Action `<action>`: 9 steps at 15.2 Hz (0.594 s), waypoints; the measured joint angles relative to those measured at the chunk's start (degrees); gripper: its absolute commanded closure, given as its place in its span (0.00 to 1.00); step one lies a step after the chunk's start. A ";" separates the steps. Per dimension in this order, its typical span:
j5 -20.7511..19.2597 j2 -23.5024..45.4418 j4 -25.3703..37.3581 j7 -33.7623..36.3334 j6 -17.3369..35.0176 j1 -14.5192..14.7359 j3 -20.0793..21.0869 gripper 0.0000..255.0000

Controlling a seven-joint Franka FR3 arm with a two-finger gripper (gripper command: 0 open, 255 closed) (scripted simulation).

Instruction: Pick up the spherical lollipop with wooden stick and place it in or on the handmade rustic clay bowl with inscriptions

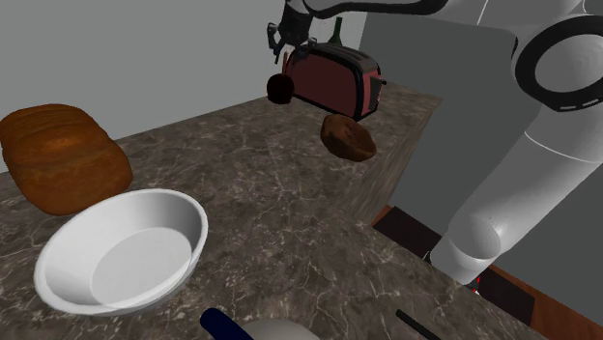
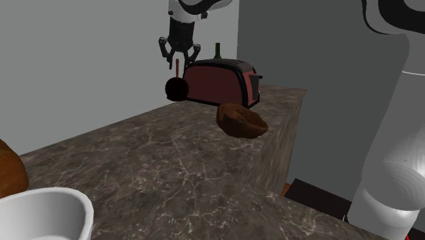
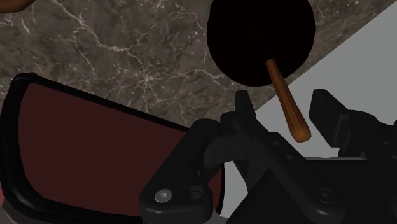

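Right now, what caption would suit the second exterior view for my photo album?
Robot hand open around a dark lollipop's stick beside a red toaster, brown bowl nearby.

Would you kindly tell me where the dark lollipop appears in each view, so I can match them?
Shoulder view: lollipop upper middle, left of the red toaster.
Second exterior view: upper left of centre, left of the toaster.
Wrist view: beside the toaster, against the counter edge.
Shared landmark: the red toaster.
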 measured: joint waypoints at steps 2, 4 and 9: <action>-0.05 0.39 2.01 -0.18 -1.65 0.11 0.10 1.00; -0.19 0.86 4.03 -0.28 -3.25 0.25 0.24 1.00; -0.45 2.06 9.09 -0.86 -7.17 0.48 0.42 1.00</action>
